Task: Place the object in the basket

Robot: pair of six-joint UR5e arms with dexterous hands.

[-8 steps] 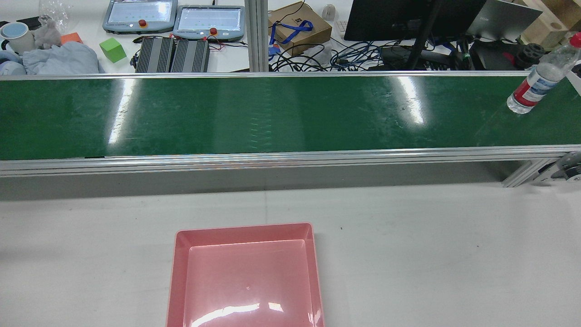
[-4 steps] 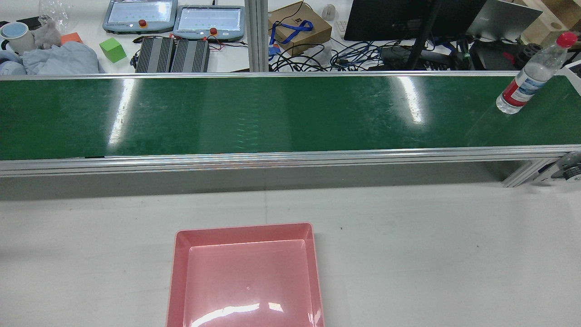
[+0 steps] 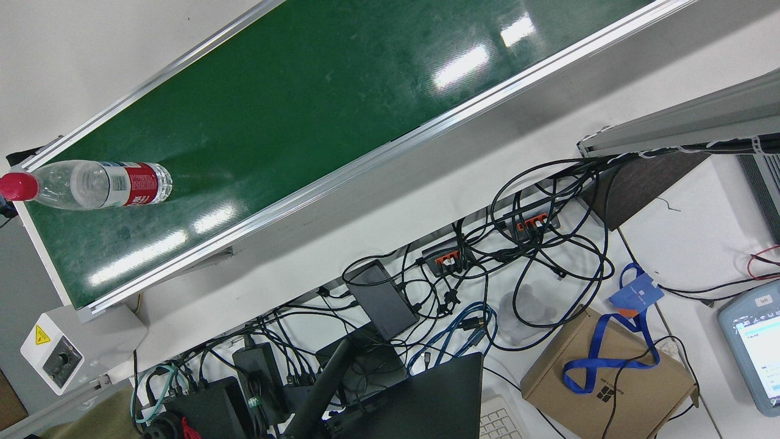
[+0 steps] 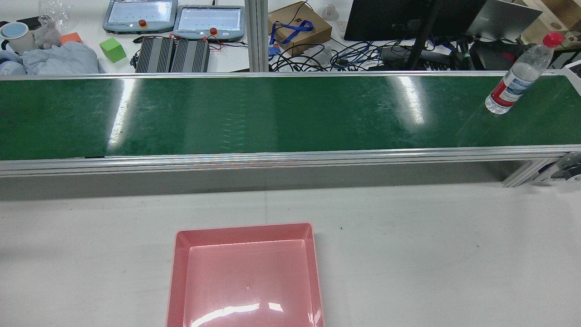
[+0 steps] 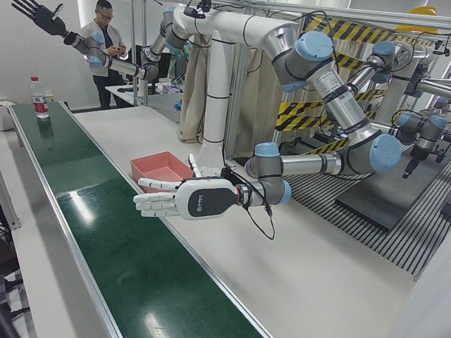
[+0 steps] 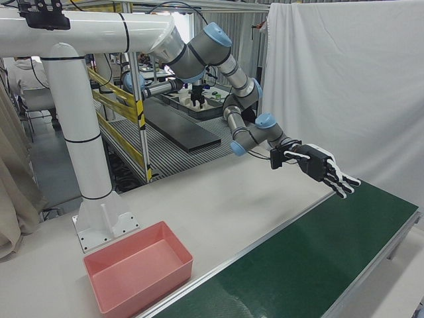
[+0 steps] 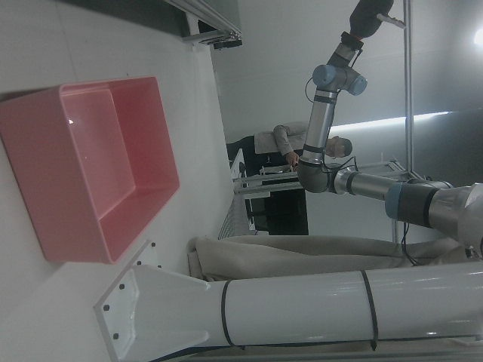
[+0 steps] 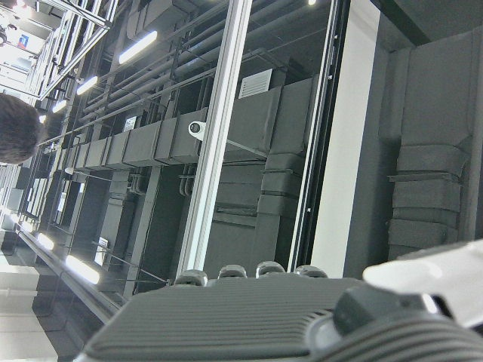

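Green belt [image 3: 292,97] carries the bottle [image 3: 97,183] near one end in the front view; in the rear view I read it upright at the belt's right end, well apart from the pink basket [image 4: 179,254] on the table [image 4: 431,254]. In the left-front view my left hand [image 5: 180,199] hovers at the belt edge well away from the basket, fingers straight and spread, holding nothing, while my right hand [image 5: 41,15] is raised high above the bottle, fingers wide, also holding nothing. The right-front view confirms the left hand's spread fingers.
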